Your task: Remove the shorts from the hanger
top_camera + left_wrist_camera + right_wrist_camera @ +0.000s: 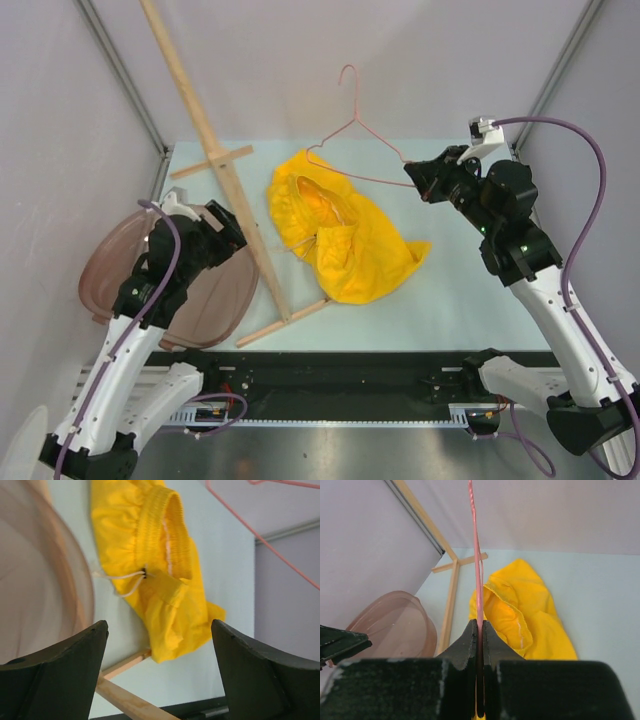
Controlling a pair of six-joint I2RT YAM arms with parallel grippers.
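Observation:
The yellow shorts (340, 235) lie crumpled on the pale table, waistband and white drawstring showing in the left wrist view (150, 555). The thin pink hanger (355, 130) is held up in the air beyond them. My right gripper (411, 176) is shut on its right corner, and the wire runs off to the left from the pinched jaws (479, 630). No fabric hangs on the wire that I can see. My left gripper (232, 232) is open just left of the shorts. Its dark fingers (75, 670) stand wide apart over the brown basin's rim, with nothing between them.
A pale wooden rack (225, 160) slants across the table's left side, its foot bar (125, 700) close under my left gripper. A brown translucent basin (170, 290) sits at the left edge beneath the left arm. Grey walls close in on both sides.

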